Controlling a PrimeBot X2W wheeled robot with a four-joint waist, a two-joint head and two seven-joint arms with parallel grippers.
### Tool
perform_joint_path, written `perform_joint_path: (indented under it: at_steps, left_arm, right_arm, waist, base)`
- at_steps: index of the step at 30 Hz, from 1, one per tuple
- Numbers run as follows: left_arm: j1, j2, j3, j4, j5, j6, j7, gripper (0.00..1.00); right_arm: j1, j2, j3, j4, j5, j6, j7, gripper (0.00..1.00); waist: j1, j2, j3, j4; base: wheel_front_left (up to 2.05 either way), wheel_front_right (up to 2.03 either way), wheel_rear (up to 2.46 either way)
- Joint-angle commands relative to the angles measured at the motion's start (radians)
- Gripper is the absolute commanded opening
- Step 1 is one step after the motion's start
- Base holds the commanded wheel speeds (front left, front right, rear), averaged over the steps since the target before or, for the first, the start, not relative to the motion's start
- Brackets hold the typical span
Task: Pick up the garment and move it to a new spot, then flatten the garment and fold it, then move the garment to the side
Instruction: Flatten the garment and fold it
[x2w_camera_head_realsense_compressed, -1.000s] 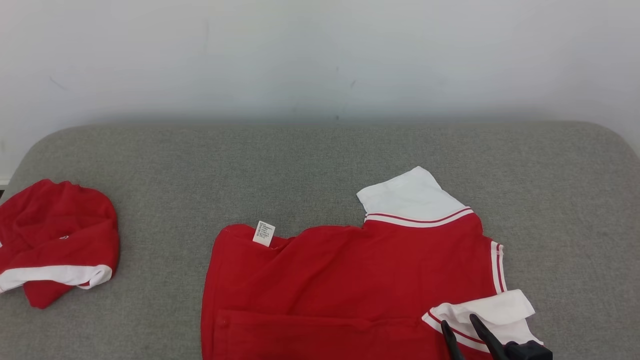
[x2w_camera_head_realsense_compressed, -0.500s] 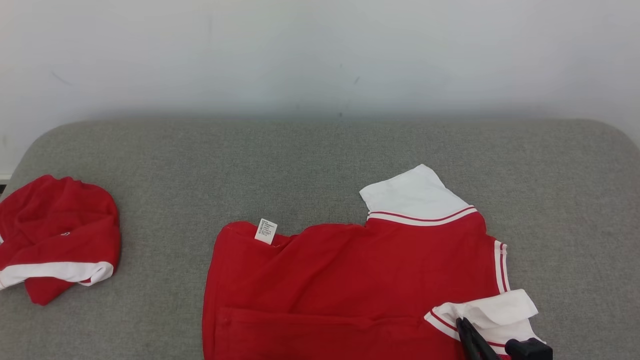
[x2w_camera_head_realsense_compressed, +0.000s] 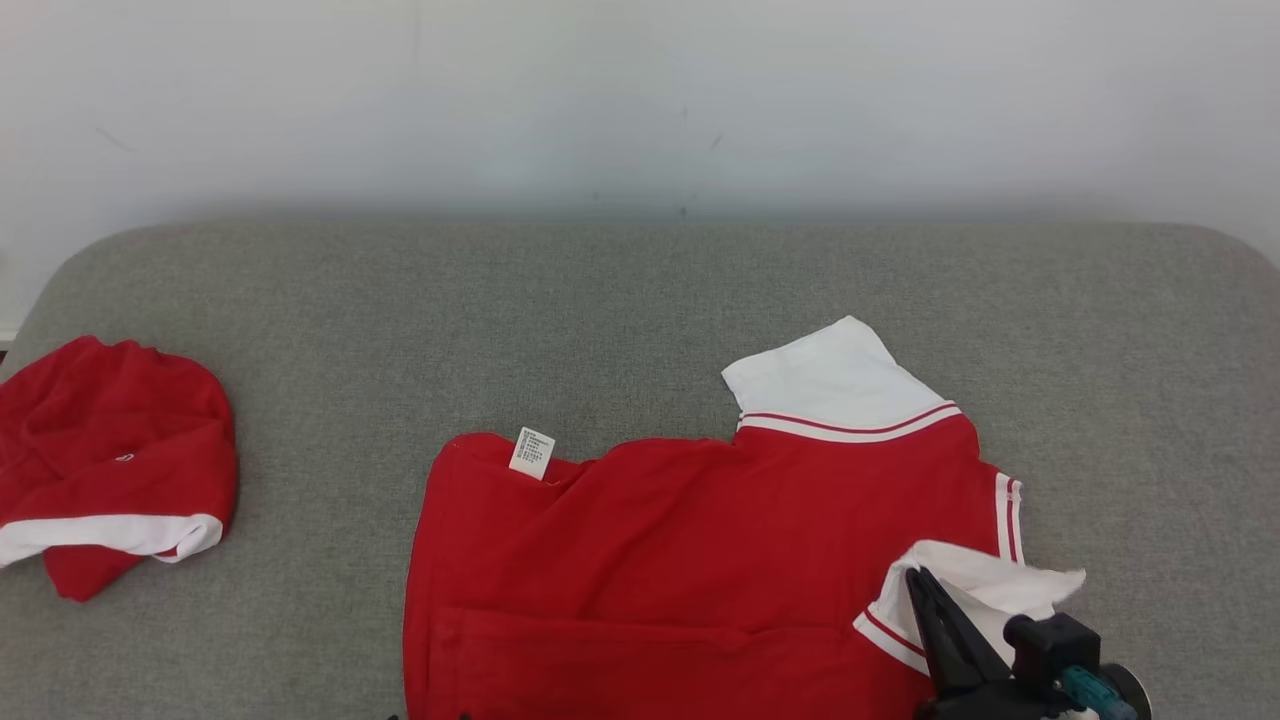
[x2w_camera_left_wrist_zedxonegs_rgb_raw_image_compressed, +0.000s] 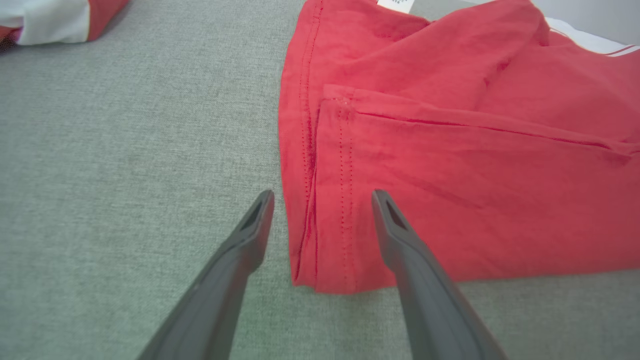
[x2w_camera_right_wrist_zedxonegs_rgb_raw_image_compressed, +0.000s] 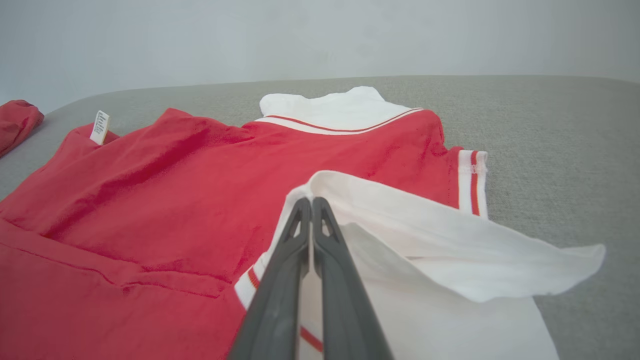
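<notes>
Red polo shirt (x2w_camera_head_realsense_compressed: 700, 540) lies on grey cushion (x2w_camera_head_realsense_compressed: 600, 320). Right claw (x2w_camera_head_realsense_compressed: 915, 580) just pinched shut on white sleeve (x2w_camera_head_realsense_compressed: 985, 590), lifting it: fold can begin. Left claw (x2w_camera_left_wrist_zedxonegs_rgb_raw_image_compressed: 322, 195) wide open, empty, near hem.

Plain pale wall (x2w_camera_head_realsense_compressed: 640, 90) behind, grey woven upholstered surface (x2w_camera_head_realsense_compressed: 500, 320) with rounded corners, soft even light

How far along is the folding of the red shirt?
Done: the red shirt lies spread on the grey cushion, one long edge folded over. In hand: the right claw is shut on its white flap; the left claw hangs open at a hem corner. Left: finishing the fold, then moving it aside.
</notes>
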Motion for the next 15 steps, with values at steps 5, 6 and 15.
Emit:
perform_joint_path:
  at_steps: [5,6,15]
  left_arm:
    - [-0.037,0.001,-0.016,-0.003,0.019,0.001,-0.003,1.00]
    - [-0.037,0.001,-0.016,-0.003,0.019,0.001,-0.003,1.00]
    - [-0.100,0.001,-0.010,-0.019,0.047,0.013,-0.003,1.00]
  right_arm:
    - [-0.098,-0.006,0.017,0.064,-0.031,-0.003,0.000,0.92]
    - [-0.098,-0.006,0.017,0.064,-0.031,-0.003,0.000,0.92]
    - [-0.154,0.019,-0.047,0.013,-0.085,-0.003,0.000,1.00]
  waist:
    - [0.0000,0.0000,0.033,0.016]
    - [0.0000,0.0000,0.033,0.016]
    - [0.0000,0.0000,0.068,0.031]
  base:
    - [0.00,0.00,0.00]
    - [0.00,0.00,0.00]
    - [0.00,0.00,0.00]
